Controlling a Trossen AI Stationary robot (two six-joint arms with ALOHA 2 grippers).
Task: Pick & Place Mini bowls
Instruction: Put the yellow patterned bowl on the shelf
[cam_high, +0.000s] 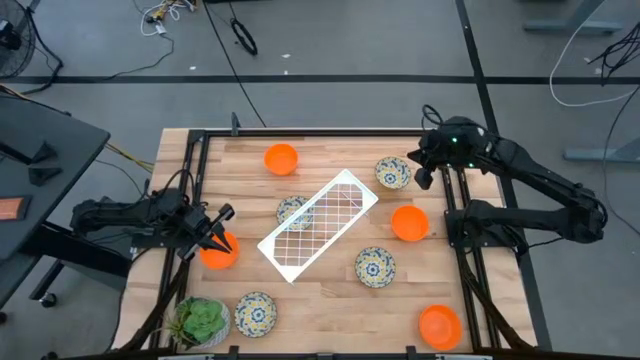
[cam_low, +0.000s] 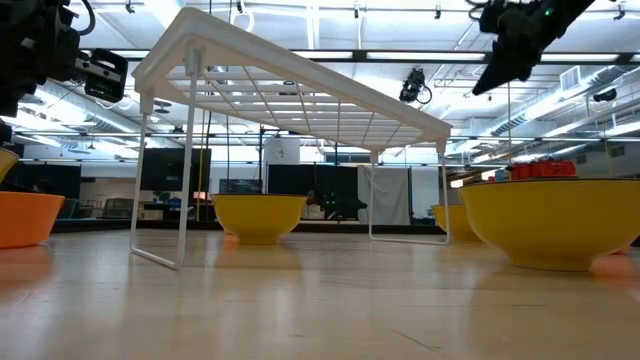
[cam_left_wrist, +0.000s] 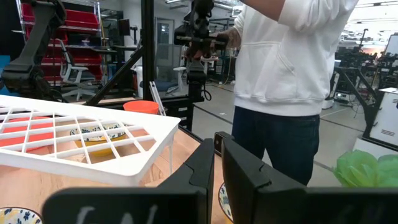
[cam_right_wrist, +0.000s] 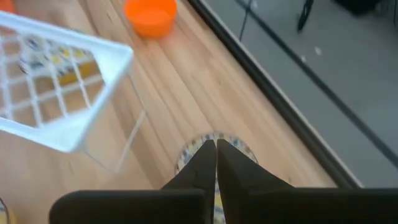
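Several mini bowls stand on the wooden table. Plain orange ones are at the far side (cam_high: 281, 158), right of centre (cam_high: 409, 222), the near right corner (cam_high: 440, 325) and the left edge (cam_high: 218, 252). Patterned ones sit at the far right (cam_high: 392, 172), under the white rack (cam_high: 293, 210) and near the front (cam_high: 375, 266), (cam_high: 255, 312). My right gripper (cam_high: 423, 178) is shut, slanting down, high above the far-right patterned bowl (cam_right_wrist: 186, 155). My left gripper (cam_high: 222, 218) waits shut and level at the left edge, above the orange bowl there.
The white wire rack (cam_high: 320, 225) stands on its legs across the table's middle. A potted green plant (cam_high: 200, 320) sits at the near left corner. A person in a white top (cam_left_wrist: 286, 62) stands beyond the table's near side. Black frame rails (cam_high: 462, 240) line both sides.
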